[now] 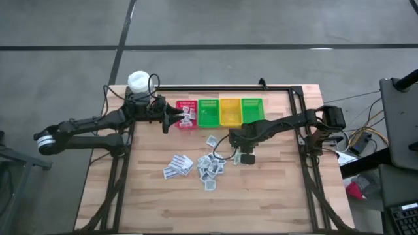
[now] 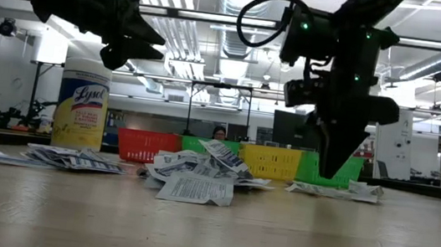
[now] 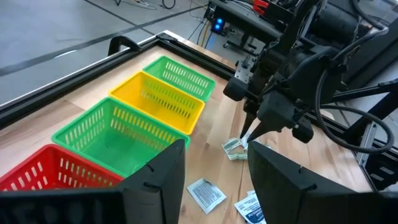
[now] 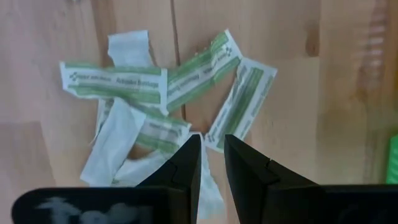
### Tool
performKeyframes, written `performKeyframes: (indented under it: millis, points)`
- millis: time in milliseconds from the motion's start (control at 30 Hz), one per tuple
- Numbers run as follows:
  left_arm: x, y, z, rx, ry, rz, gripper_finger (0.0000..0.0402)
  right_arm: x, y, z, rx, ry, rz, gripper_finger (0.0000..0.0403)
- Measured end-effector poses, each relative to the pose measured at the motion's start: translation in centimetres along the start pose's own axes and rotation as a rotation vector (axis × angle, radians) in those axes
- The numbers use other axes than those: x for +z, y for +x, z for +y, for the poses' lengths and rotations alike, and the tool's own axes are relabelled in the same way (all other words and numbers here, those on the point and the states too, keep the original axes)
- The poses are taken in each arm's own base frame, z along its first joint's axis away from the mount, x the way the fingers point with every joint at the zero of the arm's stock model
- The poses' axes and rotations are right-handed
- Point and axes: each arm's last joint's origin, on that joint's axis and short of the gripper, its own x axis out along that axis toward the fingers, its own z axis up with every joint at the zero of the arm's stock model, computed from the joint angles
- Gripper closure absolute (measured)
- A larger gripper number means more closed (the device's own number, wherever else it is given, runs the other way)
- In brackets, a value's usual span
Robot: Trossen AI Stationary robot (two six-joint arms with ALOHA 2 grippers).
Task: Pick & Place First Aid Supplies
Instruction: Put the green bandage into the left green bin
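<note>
The first aid supplies lie loose on the wooden table: a heap of white sachets (image 1: 209, 166), another heap (image 1: 177, 165), and a small cluster of green-printed packets (image 4: 155, 93). My right gripper (image 4: 212, 155) points down just above that cluster (image 3: 235, 148). Its fingers stand a narrow gap apart with nothing between them. My left gripper (image 3: 214, 180) hovers open and nearly level beside the red bin (image 1: 186, 114), which holds a few sachets. It holds nothing.
Four bins stand in a row at the far side: red (image 3: 50, 171), green (image 3: 118, 134), yellow (image 3: 158, 93), green (image 3: 180, 74). A white-capped yellow bottle (image 2: 81, 105) stands at the far left corner. A black frame rail (image 1: 222, 87) runs along the far edge.
</note>
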Motion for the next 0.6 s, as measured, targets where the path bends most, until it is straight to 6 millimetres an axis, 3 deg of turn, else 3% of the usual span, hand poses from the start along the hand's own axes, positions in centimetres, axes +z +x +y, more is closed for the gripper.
performKeyframes:
  millis: [600]
  points:
    - [0.0, 0.0, 0.0, 0.000, -0.005, 0.000, 0.0234, -1.0, 1.6, -0.3, -0.090, 0.041, -0.038, 0.0335]
